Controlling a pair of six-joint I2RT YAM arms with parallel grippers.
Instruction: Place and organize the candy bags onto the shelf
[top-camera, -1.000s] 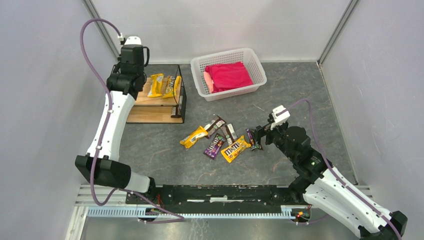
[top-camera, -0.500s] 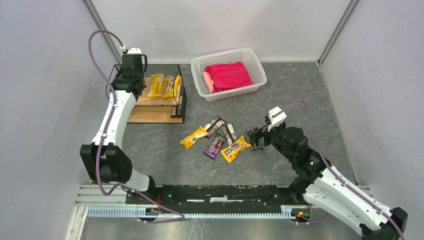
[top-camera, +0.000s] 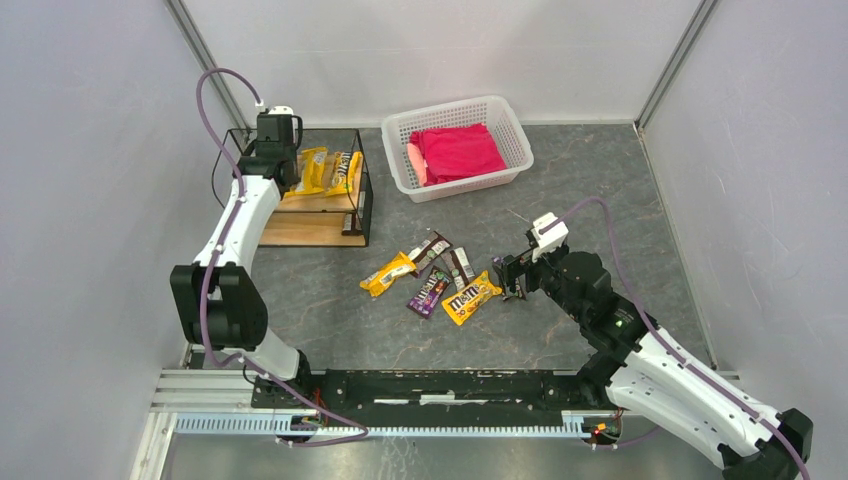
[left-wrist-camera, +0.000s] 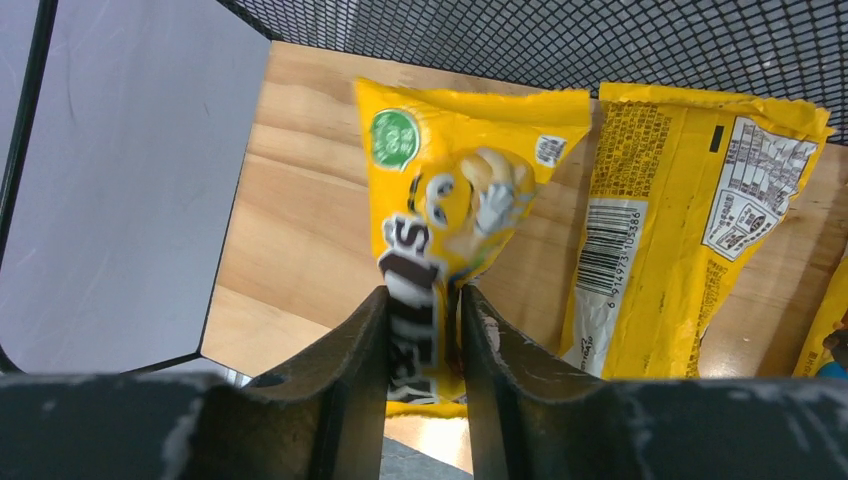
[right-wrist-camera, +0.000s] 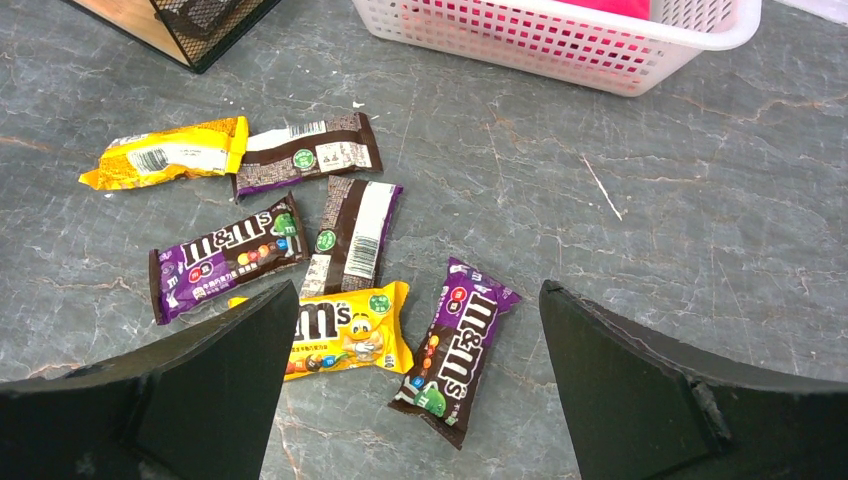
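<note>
The shelf (top-camera: 300, 232) stands at the far left. My left gripper (top-camera: 284, 176) is over its upper board (left-wrist-camera: 300, 220), shut on the lower end of a yellow candy bag (left-wrist-camera: 450, 200). A second yellow bag (left-wrist-camera: 680, 220) lies beside it on the board, and two yellow bags (top-camera: 312, 170) show there from above. My right gripper (top-camera: 508, 278) is open above a purple-brown bag (right-wrist-camera: 458, 345), which lies between its fingers (right-wrist-camera: 230, 370) without touching them. Several more bags lie on the floor: yellow (right-wrist-camera: 345, 335), purple (right-wrist-camera: 225, 258), brown (right-wrist-camera: 352, 235), brown (right-wrist-camera: 305, 155), yellow (right-wrist-camera: 165, 155).
A white perforated basket (top-camera: 400, 135) holding a red cloth (top-camera: 457, 152) stands at the back centre; its wall shows in the right wrist view (right-wrist-camera: 560, 40). Grey walls close in on the left, back and right. Black wire mesh (left-wrist-camera: 600, 40) borders the shelf board.
My left arm has come down over the shelf's upper board with the yellow bag. My right gripper has stayed almost still over the purple-brown bag.
</note>
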